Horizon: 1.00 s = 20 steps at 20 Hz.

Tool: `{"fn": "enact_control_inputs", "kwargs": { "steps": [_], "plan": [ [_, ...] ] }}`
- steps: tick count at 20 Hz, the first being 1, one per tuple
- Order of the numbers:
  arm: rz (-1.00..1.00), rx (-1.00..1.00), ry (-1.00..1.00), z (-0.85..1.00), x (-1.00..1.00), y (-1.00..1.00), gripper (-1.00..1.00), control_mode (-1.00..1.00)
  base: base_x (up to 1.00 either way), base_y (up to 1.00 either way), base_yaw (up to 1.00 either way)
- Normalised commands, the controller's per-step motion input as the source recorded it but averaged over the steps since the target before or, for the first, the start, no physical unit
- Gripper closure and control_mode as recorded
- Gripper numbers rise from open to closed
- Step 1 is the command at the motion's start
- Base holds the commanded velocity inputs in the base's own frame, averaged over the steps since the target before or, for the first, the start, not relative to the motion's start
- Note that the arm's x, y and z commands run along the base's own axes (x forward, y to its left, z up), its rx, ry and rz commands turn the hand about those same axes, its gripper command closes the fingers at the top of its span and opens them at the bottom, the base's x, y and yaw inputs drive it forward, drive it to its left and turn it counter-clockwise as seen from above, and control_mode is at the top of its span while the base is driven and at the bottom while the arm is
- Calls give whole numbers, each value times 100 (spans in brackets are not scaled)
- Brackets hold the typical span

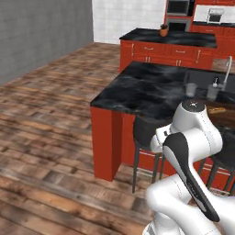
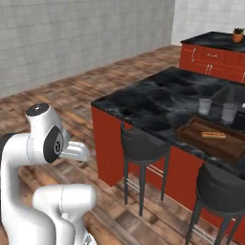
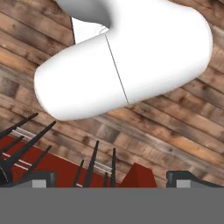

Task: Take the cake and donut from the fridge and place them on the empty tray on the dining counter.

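Arm (image 1: 193,151) folded up close; gripper (image 3: 111,179) spread wide, nothing between the tips (aimed at plank floor). Tray (image 2: 191,134) sits on dining counter (image 2: 153,100), a tan pastry (image 2: 213,135) in it.

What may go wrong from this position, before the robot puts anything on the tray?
1. The tray lies close to the counter edge above the stools; a push might slide it off.
2. Two cups stand just behind the tray and might be knocked.
3. The gripper is open and empty, held up close to the robot's own arm.
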Motion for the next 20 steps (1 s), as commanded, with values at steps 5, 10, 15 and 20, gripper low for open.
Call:
{"fn": "enact_control_inputs", "kwargs": {
  "steps": [5, 10, 15, 20],
  "plan": [
    [0, 0, 0, 0, 0, 0, -100, 100, 0, 92, -7],
    [0, 0, 0, 0, 0, 0, -100, 100, 6, 96, -18],
    [0, 0, 0, 0, 0, 0, -100, 100, 24, 92, -25],
    [0, 0, 0, 0, 0, 0, -100, 100, 43, 89, -34]
  ]
}}
